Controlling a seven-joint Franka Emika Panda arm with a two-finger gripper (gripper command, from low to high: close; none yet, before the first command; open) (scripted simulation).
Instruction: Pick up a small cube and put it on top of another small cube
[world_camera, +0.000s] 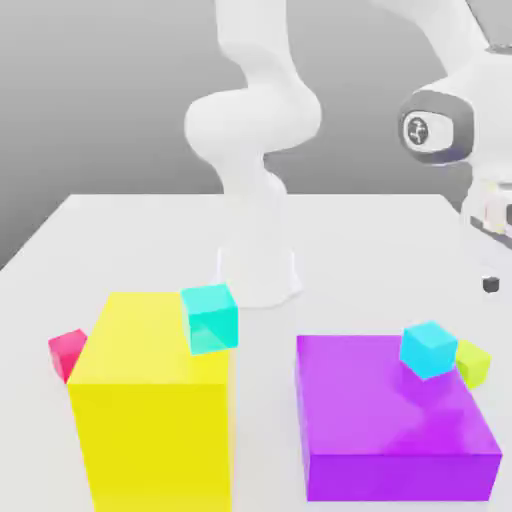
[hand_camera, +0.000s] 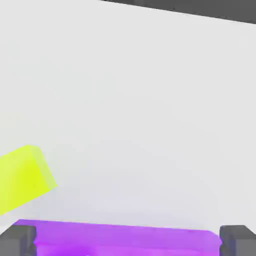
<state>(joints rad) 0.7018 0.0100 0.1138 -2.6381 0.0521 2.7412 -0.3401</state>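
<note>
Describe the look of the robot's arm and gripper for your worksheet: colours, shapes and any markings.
The smooth white robot arm is built from rounded, bulbous segments on a cylindrical base. Its white wrist housing carries a dark grey oval panel with a small white circular mark. The gripper has dark grey, blocky, square-ended fingertips.

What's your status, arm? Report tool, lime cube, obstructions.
Tool open, empty, above table. Small lime yellow-green cube on table beside big purple block. Small cyan cube sits close by on purple block.
</note>
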